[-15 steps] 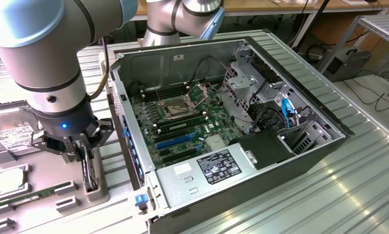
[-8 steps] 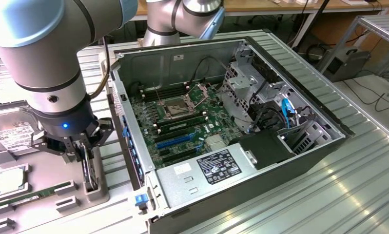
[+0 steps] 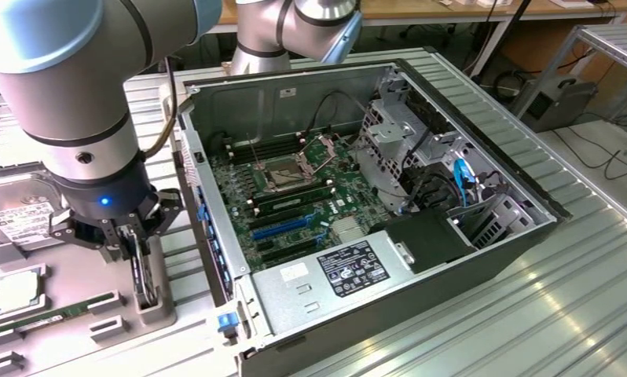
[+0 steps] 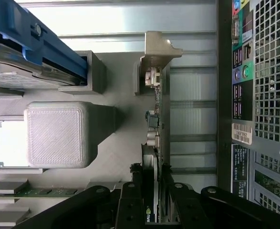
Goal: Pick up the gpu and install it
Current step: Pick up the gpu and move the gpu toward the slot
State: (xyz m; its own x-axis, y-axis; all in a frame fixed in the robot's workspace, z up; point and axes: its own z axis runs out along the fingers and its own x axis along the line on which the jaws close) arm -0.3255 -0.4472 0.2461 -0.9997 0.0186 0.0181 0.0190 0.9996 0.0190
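The robot arm's gripper (image 3: 137, 263) (image 4: 153, 191) is closed narrowly on the top edge of the gpu (image 3: 144, 276) (image 4: 155, 119), 1 finger on each face. The card stands on edge in a slot of a gray printed holder (image 3: 135, 314), on a ribbed metal table (image 3: 502, 314) in a workshop with desks and cables behind. Just beside the holder, on the exterior view's right, lies an open computer case (image 3: 292, 86), its motherboard (image 3: 282, 196) exposed. A hard drive (image 3: 15, 216), a processor chip (image 3: 15, 287) and a green memory stick (image 3: 52, 314) share the holder. The gpu is thin and dark, with a silver bracket (image 4: 156, 47) at 1 end.
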